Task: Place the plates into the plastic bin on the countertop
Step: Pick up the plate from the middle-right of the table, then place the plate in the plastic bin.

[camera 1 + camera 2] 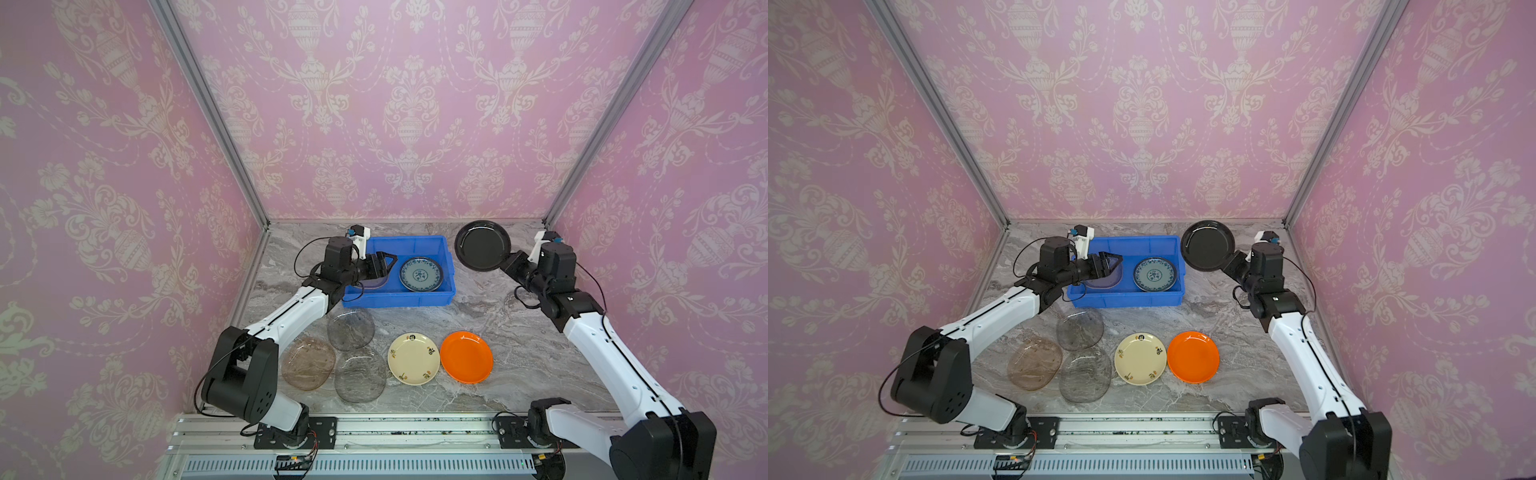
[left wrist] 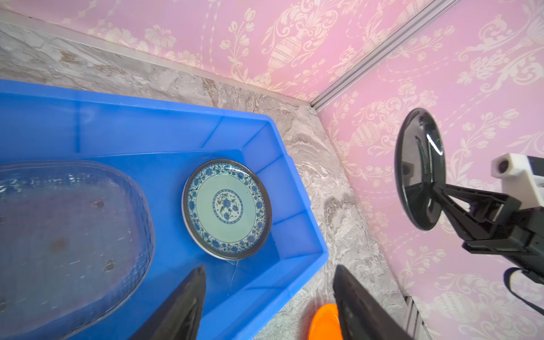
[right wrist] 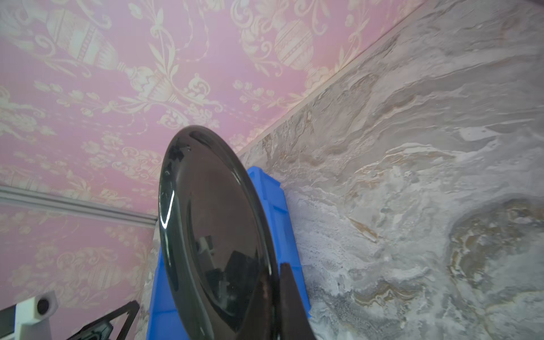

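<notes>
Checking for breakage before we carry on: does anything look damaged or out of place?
A thin pale line runs down an inner wall of the plastic bin beside the blue-and-white plate, possibly a crack. No plate looks broken.

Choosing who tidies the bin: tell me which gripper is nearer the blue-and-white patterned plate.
Left. The left gripper hangs open over the plastic bin, beside the patterned plate; the right gripper is beyond the bin's right end, holding the black plate aloft.
</notes>
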